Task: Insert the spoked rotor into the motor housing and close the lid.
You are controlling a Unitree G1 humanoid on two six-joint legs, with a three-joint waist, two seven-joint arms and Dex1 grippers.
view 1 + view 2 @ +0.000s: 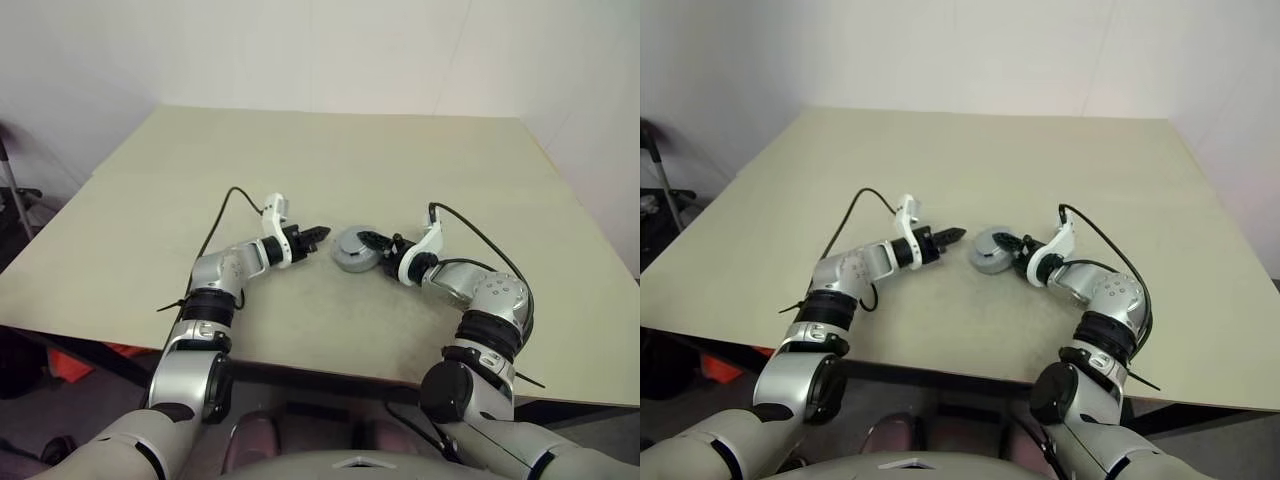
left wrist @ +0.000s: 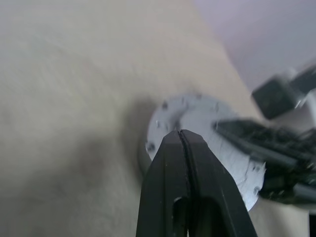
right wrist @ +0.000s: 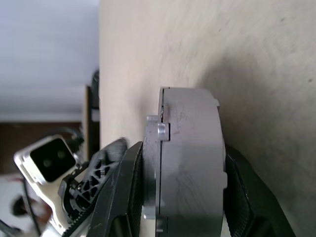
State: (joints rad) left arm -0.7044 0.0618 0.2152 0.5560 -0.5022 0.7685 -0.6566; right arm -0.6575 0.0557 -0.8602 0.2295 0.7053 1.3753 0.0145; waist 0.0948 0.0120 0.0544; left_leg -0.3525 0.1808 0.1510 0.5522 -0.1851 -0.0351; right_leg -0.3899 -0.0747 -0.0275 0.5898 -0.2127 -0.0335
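Housing, lid already seated on top, is held slightly off the table just right of centre in the left eye frame. Your right gripper clamps it top and bottom, one finger over the lid, the other under the base, jaws about half open around the stack. Your left gripper hovers just left of it, fingers pressed shut and empty. Expect solid metal: rigid, smooth, likely heavy for its size and prone to slip. Hold it across the flat faces or by the notched rim, and keep the lid square.
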